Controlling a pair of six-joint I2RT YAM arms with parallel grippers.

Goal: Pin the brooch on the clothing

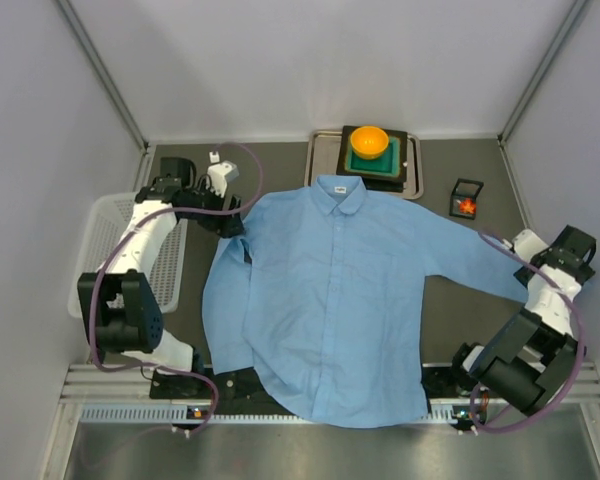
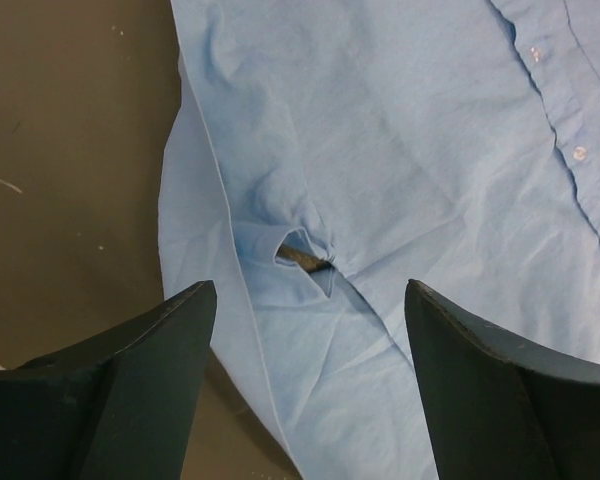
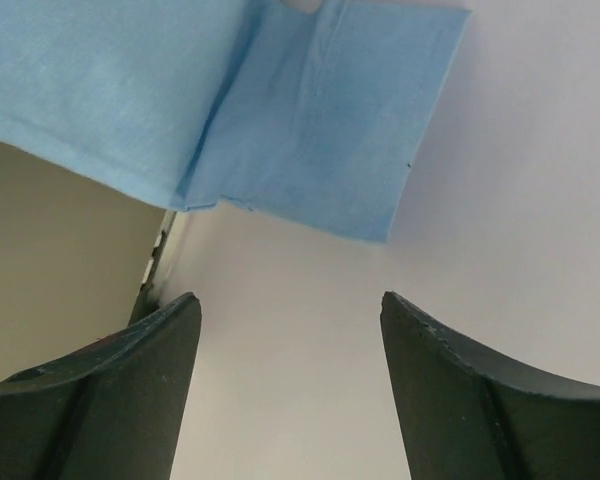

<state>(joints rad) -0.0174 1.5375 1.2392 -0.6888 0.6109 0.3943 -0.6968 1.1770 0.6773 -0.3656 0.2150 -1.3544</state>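
**Task items.** The shirt (image 1: 330, 300) lies flat and face up in the centre of the top view. Its collar is toward the upper edge and its hem is at the lower edge, between the two arm bases. The brooch (image 1: 467, 206) is not on the shirt. It sits inside a small black open box (image 1: 467, 192) right of centre in the upper half, well apart from the collar and just above the sleeve that runs toward the right edge.

**Left gripper** (image 2: 310, 295). The jaws stand apart and nothing is between them. It hovers over the shoulder area at the shirt's left side. In the left wrist view a small puckered fold (image 2: 302, 258) lies ahead of the fingertips (image 2: 195, 300), and the button placket (image 2: 578, 153) runs down the right side.

**Right gripper** (image 3: 290, 310). The jaws stand apart and hold nothing. The sleeve cuff (image 3: 320, 130) lies beyond the fingertips in the upper part of the right wrist view, not between them.

**Surroundings.** An orange bowl (image 1: 369, 141) rests on a green square plate (image 1: 380, 166) in a metal tray (image 1: 416, 170), directly above the collar. A white basket (image 1: 105, 225) stands at the left edge beside the left arm. The dark table (image 1: 460, 320) shows around the shirt.
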